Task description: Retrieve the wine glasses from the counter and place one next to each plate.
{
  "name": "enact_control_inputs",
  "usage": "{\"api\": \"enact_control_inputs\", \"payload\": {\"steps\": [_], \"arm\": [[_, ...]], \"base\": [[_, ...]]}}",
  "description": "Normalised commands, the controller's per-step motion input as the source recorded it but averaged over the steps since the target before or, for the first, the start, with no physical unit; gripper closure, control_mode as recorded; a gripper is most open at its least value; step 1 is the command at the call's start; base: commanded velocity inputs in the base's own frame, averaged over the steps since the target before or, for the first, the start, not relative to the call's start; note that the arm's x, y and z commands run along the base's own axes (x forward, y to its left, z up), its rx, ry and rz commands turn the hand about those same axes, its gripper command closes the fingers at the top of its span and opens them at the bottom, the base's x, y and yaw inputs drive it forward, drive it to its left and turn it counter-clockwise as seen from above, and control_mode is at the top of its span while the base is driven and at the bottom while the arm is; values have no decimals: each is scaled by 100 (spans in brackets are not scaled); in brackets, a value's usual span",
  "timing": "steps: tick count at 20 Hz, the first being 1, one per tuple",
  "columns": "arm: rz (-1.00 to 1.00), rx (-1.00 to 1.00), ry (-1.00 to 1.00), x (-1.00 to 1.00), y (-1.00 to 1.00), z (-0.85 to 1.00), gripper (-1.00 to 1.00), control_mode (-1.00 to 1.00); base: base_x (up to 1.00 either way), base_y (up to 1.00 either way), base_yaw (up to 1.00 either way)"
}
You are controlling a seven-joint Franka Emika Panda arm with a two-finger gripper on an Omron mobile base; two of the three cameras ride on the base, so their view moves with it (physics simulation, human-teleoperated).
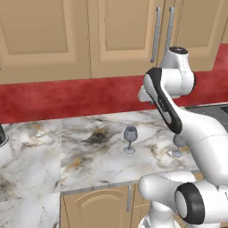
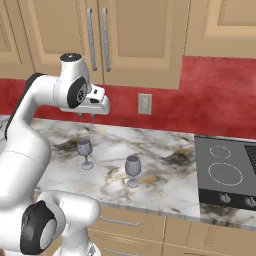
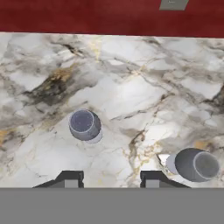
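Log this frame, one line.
phase: approach | gripper: open, empty, above counter | wine glasses: both upright on counter | plates: unseen

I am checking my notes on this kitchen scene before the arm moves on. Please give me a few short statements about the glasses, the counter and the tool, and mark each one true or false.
1. Both wine glasses stand upright on the marble counter. True.
2. The tool is closed around the stem of a glass. False: it hangs above the counter, jaws apart, holding nothing.
3. A cooktop lies at the right end of the counter in the right base view. True.
4. The two glasses touch each other. False: bare marble shows between them.
5. A wall outlet sits on the red wall behind the counter. True.
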Motion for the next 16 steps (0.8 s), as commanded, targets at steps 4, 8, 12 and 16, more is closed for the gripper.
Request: {"api": "enact_control_inputs", "payload": {"steps": [4, 8, 12, 16], "arm": [[0, 0, -10, -43, 3, 0, -100, -100], [-9, 14, -11, -97, 0, 0, -100, -100], [-31, 1, -15, -83, 0, 12, -100, -100], [-47, 1, -4, -66, -6, 9, -100, -100]], "base": [[0, 0, 0], [0, 0, 0], [0, 0, 0], [0, 0, 0]]}}
